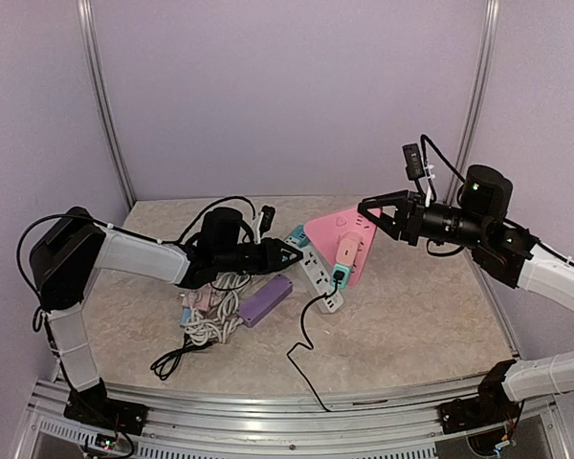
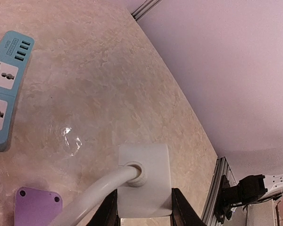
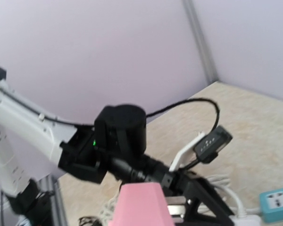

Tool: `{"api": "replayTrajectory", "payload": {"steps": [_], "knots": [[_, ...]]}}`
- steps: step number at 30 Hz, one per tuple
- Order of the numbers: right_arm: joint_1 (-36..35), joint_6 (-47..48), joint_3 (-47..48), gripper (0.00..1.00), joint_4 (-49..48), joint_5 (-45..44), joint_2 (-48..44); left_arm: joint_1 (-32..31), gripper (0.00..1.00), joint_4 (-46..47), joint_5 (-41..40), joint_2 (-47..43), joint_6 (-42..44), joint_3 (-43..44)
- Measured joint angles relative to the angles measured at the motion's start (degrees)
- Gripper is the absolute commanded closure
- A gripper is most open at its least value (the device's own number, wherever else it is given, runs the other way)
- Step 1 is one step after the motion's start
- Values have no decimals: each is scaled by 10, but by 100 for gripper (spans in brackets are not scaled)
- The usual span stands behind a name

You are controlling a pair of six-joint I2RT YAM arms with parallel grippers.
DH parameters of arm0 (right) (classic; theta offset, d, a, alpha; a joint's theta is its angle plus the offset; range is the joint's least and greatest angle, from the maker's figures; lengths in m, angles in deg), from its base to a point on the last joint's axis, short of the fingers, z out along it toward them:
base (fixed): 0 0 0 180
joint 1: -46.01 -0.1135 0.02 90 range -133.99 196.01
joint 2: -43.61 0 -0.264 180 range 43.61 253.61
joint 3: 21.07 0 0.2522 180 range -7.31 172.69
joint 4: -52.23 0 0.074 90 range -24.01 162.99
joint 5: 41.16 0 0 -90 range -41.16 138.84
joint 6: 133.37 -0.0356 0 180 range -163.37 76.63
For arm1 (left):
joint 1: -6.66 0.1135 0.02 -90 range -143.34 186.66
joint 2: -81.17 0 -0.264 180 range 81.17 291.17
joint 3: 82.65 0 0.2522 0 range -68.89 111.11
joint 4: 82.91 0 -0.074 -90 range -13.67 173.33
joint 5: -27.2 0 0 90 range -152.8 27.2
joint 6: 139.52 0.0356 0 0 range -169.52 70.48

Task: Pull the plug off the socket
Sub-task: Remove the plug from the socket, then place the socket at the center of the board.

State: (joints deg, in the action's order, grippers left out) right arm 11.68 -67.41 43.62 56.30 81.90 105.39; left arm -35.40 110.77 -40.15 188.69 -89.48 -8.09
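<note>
**White power strip in hand, held by its corded end**

The counter (image 1: 411, 316) fills the lower middle of the overhead view. Walls close it in at the top and both sides, and a metal rail (image 1: 268, 406) runs along the bottom edge.

A pink socket block (image 1: 337, 234) is held up off the counter, right of centre. A blue power strip (image 1: 316, 270) lies just beside it on the left, and a purple box (image 1: 266, 299) and a tangle of white cable (image 1: 215, 320) sit lower left.

The left pincer (image 1: 287, 254) reaches in from the left, near the top end of the blue strip. In its wrist view it is clenched on the corded end of a white power strip at bottom centre, one finger on each flank, with the thick white cord trailing off to the lower left. Only bare counter shows beyond the white strip, and the blue strip sits well apart in the upper left of that view.

The right pincer (image 1: 373, 218) is closed on the pink block's upper right corner.

The next move would be to let go of the white strip without snagging the cord on the cable tangle. The open counter at lower right gives the most room. A black cord (image 1: 306, 354) loops down the middle.
</note>
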Motion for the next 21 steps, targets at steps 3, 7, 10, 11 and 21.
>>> {"api": "replayTrajectory", "payload": {"steps": [3, 7, 10, 11, 21], "knots": [[0, -3, -3, 100, 0, -30, -14, -1, 76, -4, -7, 26, -8, 24], [0, -8, -3, 100, 0, -70, -26, -1, 72, -19, -17, 47, -9, 43], [0, -9, -3, 100, 0, -85, -30, -1, 72, -26, -21, 54, -14, 50], [0, -9, -3, 100, 0, -89, -30, -1, 72, -30, -22, 55, -16, 53], [0, -14, -2, 100, 0, -102, -30, -1, 46, -55, -26, 91, -28, 93]]}}
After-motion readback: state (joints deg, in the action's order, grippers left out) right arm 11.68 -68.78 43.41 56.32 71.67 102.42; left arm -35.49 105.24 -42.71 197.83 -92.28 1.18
